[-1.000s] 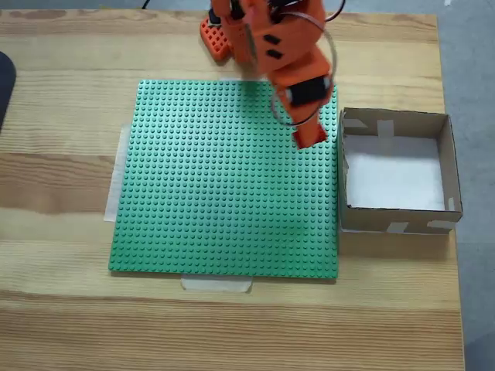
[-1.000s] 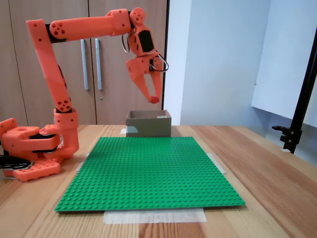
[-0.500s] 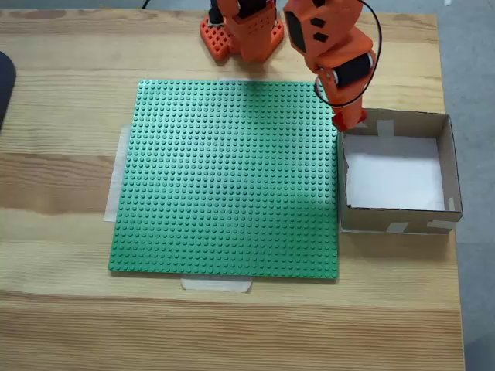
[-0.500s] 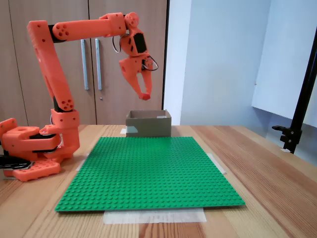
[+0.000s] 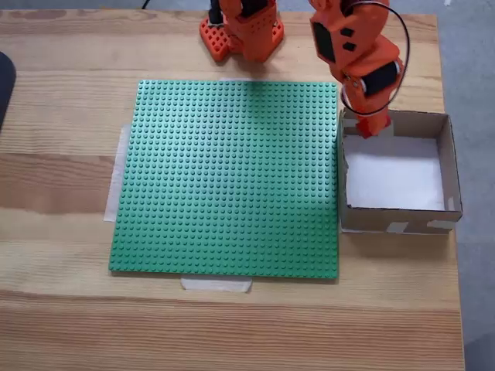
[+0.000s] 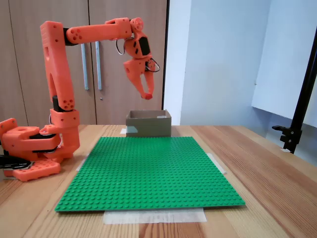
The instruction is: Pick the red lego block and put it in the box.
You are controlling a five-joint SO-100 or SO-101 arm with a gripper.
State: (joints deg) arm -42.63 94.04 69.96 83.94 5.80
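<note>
A small red lego block is pinched at the tip of my orange gripper, which is shut on it. In a fixed view from above, the gripper hangs over the top-left corner of the box, a shallow brown cardboard box with a white bottom. In a fixed view from table level, the gripper points down, well above the box, and the red block shows between the fingertips.
A large green studded baseplate taped to the wooden table lies left of the box. The arm's orange base stands at the table's back edge. A dark object pokes in at the left edge. A black stand rises at the right.
The gripper has swung right with the red block, from over the baseplate's right part to above the box's corner.
</note>
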